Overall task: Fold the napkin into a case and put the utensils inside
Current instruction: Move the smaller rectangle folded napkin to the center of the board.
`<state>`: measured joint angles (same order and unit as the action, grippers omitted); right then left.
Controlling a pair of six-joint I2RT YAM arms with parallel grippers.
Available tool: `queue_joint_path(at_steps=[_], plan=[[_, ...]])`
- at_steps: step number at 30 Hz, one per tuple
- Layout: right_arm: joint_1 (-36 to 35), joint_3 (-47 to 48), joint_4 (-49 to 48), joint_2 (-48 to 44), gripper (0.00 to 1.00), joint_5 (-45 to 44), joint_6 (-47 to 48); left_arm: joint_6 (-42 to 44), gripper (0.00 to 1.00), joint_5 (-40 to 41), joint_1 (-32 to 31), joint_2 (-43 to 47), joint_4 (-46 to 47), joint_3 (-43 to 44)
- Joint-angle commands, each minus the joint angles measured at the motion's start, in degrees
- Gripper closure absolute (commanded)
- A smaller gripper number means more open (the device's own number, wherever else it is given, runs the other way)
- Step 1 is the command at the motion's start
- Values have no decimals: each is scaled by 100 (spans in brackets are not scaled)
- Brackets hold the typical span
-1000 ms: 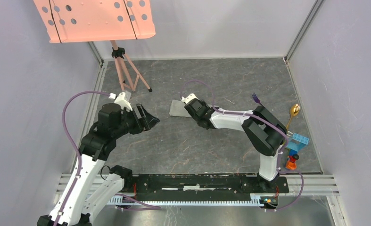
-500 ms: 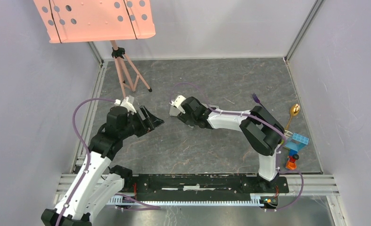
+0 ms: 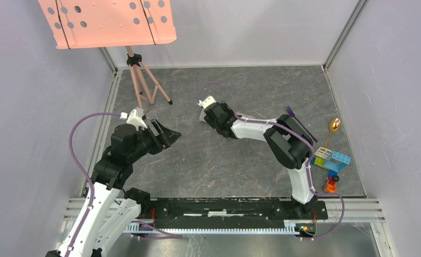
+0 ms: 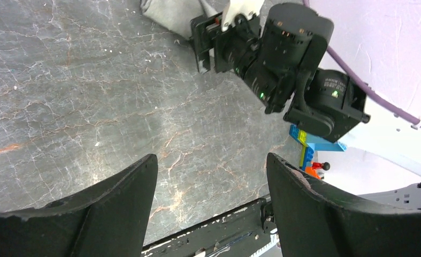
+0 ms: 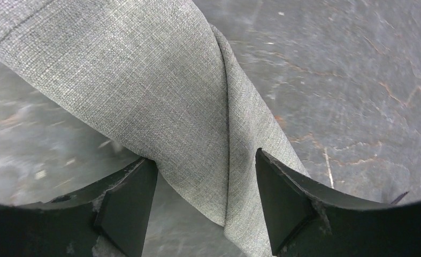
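As the right claw [image 5: 201,158] was carried farther back over the tabletop [image 4: 90,96], the left claw [image 4: 211,158] stayed almost still, jaws spread, nothing held. The napkin [image 5: 160,91] was seen twisted into a grey fold at mid-tabletop, between the right claw's parted jaws, not clamped.
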<state>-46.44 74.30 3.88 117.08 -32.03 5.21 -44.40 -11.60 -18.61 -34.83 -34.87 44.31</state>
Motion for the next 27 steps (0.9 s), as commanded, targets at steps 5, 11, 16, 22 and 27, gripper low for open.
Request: queue_joint_path(at_steps=[5,11,16,22,27], plan=[[888,584,252,381,28,-301,-174,-7,20,37,8,-45,-37,242],[1524,837,234,555,28,-112,-19,19,20,6,9,-77,-36,244],[1925,808,45,615,28,1,424,52,20,-51,8,-137,36,260],[2173,453,-352,313,28,276,1222,159,20,-123,9,-260,59,349],[2263,303,-462,73,26,803,1709,169,20,-181,8,-252,86,339]])
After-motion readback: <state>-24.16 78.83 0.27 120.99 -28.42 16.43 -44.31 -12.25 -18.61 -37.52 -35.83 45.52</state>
